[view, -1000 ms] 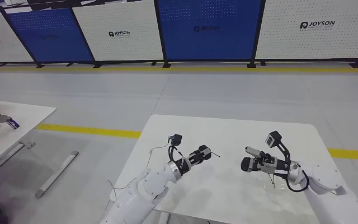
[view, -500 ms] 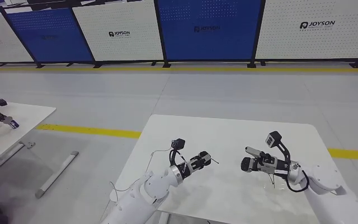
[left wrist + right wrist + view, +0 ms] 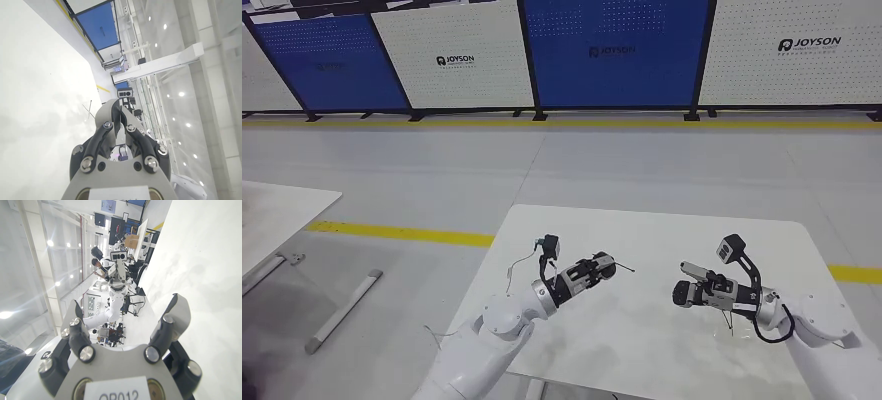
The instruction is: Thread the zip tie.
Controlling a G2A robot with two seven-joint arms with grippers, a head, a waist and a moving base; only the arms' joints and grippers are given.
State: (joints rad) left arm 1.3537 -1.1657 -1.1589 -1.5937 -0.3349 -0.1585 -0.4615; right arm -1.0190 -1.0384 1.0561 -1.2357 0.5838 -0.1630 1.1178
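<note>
A thin black zip tie (image 3: 625,267) sticks out from the tips of my left gripper (image 3: 606,266), pointing toward the right arm above the white table (image 3: 642,230). In the left wrist view the left gripper (image 3: 118,106) is shut, and the tie (image 3: 90,108) shows as thin dark lines beside its fingertips over the table. My right gripper (image 3: 682,282) hovers a short gap to the right, facing the left one. In its own view the right gripper (image 3: 126,308) stands open with nothing between its fingers, and the left arm (image 3: 116,275) is straight ahead.
The table's front edge lies close below both arms. Bare tabletop stretches behind them. A second white table (image 3: 282,215) stands off to the left across open floor with a yellow line (image 3: 402,233). Blue and white panels (image 3: 612,50) close off the back.
My left gripper dipped toward the table's front edge, then came back up and slightly left, still holding the tie. The right arm has not moved.
</note>
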